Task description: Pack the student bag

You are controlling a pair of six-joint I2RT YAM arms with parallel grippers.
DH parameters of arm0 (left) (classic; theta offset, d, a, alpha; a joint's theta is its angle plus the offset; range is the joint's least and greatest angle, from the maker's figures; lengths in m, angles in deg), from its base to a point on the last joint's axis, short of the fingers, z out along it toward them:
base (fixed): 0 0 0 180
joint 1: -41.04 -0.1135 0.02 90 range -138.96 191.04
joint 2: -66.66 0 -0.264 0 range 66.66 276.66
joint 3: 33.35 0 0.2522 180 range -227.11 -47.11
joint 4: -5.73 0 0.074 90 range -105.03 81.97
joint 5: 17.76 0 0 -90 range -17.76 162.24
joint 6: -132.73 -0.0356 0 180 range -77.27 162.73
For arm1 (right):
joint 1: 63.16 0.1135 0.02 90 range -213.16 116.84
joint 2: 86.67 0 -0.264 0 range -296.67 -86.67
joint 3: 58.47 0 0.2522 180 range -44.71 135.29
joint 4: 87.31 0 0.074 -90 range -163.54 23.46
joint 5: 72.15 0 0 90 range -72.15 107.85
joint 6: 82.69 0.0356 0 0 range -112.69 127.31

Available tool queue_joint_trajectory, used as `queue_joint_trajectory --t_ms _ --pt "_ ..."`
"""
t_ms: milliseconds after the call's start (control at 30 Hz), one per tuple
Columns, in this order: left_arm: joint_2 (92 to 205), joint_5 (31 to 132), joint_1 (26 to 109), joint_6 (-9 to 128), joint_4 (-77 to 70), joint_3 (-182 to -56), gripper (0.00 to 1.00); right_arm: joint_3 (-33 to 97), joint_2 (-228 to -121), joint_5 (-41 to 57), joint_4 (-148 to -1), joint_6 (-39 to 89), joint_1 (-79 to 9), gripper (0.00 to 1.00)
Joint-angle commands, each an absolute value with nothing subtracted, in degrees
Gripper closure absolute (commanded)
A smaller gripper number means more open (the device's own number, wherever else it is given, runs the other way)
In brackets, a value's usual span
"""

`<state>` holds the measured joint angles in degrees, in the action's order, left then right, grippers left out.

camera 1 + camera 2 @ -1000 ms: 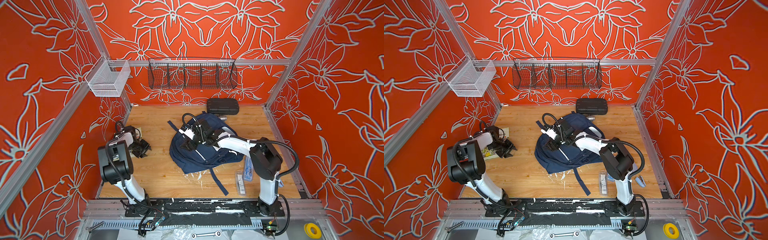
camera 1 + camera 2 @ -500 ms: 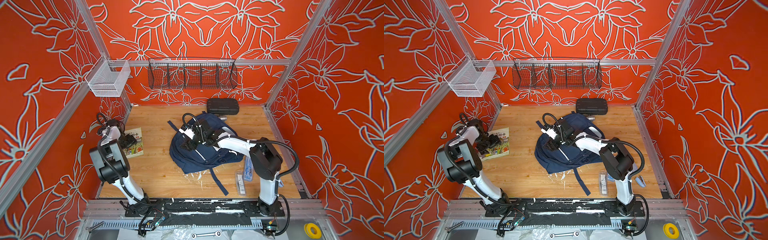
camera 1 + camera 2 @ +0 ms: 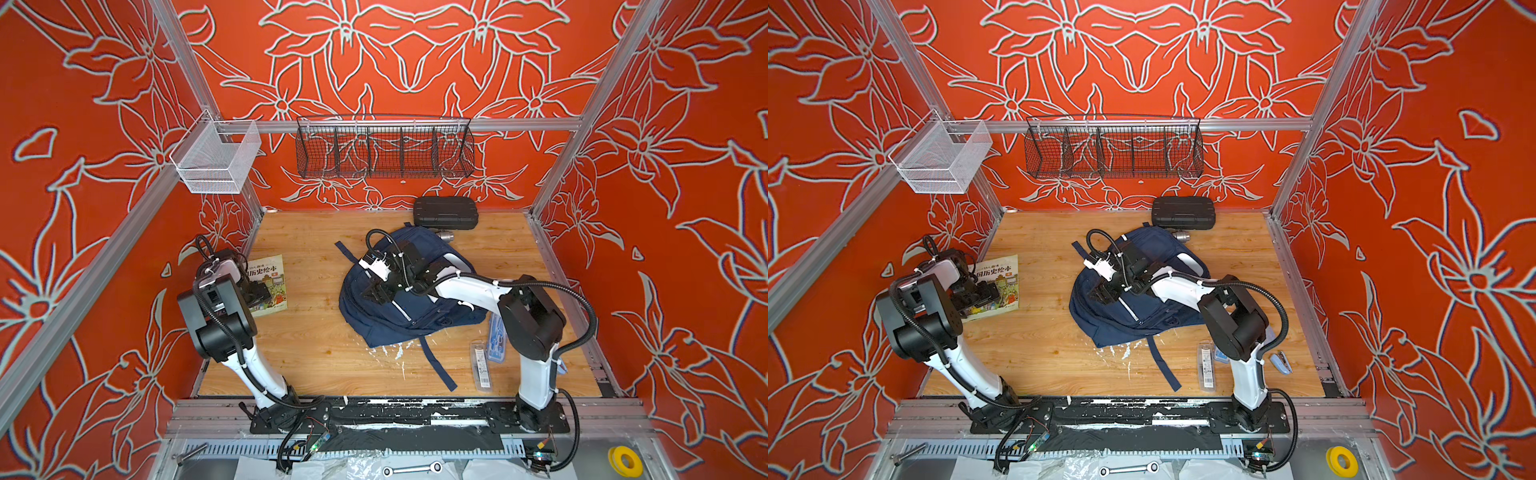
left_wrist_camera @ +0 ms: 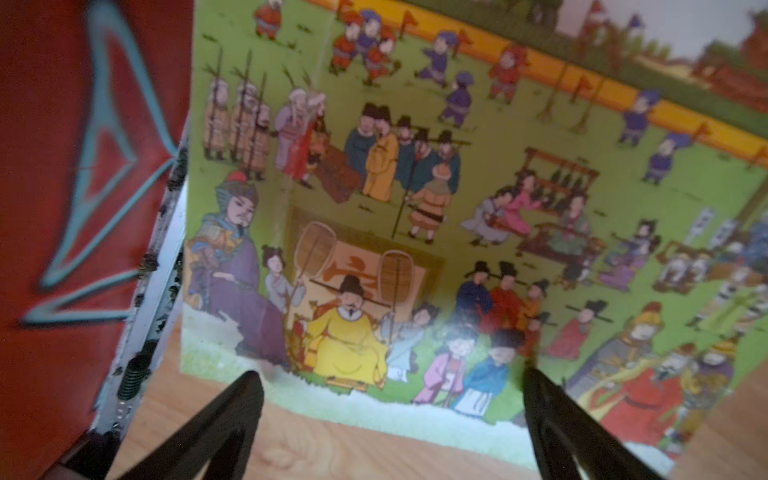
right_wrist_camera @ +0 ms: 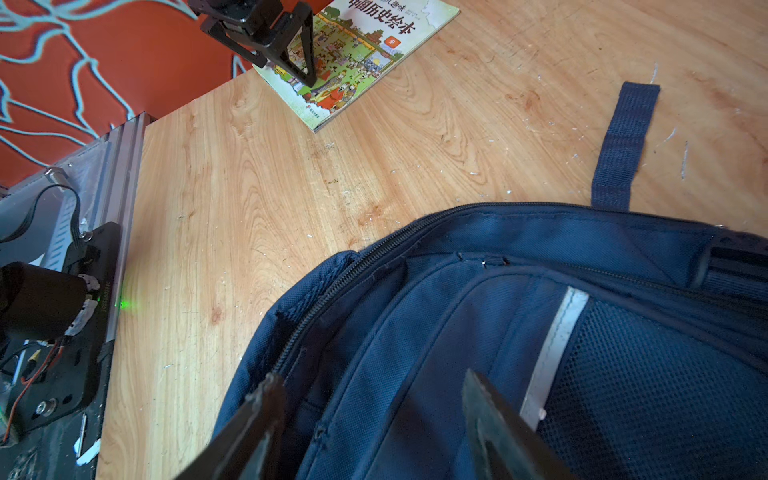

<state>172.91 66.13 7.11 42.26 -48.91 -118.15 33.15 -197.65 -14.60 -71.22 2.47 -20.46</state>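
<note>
The student bag point(image 3: 399, 316) point(image 3: 1133, 320) lies flat in the middle of the wooden floor, navy with a pale stripe, straps trailing. My right gripper point(image 3: 374, 291) point(image 3: 1102, 293) point(image 5: 370, 376) rests on its upper left part, open, with bag fabric point(image 5: 457, 332) between the spread fingers; one finger sits beside the zipper line. A picture book point(image 3: 272, 274) point(image 3: 1000, 276) point(image 4: 415, 187) point(image 5: 357, 54) lies flat by the left wall. My left gripper point(image 3: 259, 291) point(image 3: 984, 295) point(image 4: 388, 372) hovers over the book's near edge, open wide and holding nothing.
A black hard case point(image 3: 444, 212) sits at the back wall behind the bag. A clear pen box point(image 3: 482, 365) and a blue item point(image 3: 496, 336) lie by the right arm's base, with a stapler point(image 3: 1281, 361) further right. A black wire basket point(image 3: 384, 149) and a white mesh basket point(image 3: 216, 162) hang above.
My left gripper has opened wide and shifted toward the left wall, uncovering the picture book, which now lies flat. The right arm and the bag have not moved.
</note>
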Motion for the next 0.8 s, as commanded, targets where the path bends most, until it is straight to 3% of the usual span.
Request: queue_joint_trajectory --t_ms 0,400,767 --pt "172.04 62.39 5.49 40.09 -47.53 -118.47 0.03 32.3 -195.28 -14.94 -71.74 3.27 -20.85 0.3" --pt "173.95 60.55 3.61 37.08 -46.63 -120.55 0.03 32.68 -195.42 -15.03 -70.22 3.01 -21.83 0.3" --pt "177.97 65.41 3.6 37.19 -47.21 -120.12 0.03 32.46 -195.22 -14.24 -70.38 3.27 -22.38 0.3"
